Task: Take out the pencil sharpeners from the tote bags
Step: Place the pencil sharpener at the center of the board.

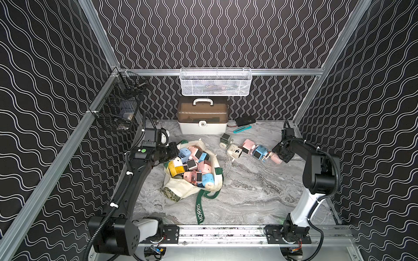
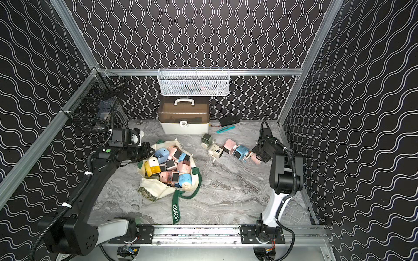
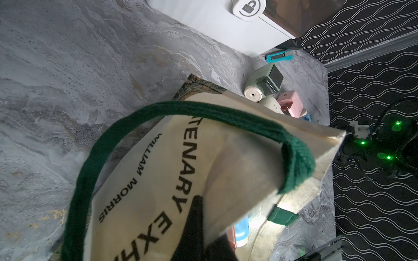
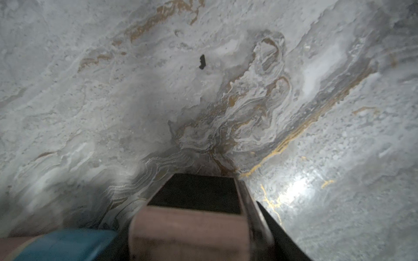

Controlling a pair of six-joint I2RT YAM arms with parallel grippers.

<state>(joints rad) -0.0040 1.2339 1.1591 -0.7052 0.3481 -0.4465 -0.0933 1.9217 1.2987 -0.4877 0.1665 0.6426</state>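
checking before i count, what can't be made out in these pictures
Lower pencil sharpeners in the tote bag: buried under the top layer, both top views.
White mesh basket contents: blurred behind the mesh, both top views.

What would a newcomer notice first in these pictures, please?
The cream tote bag sits in the middle, brimming with pastel pencil sharpeners, its rim pinched by the left gripper. To its right a row of sharpeners lies on the marble table, the right gripper around the end pink sharpener.
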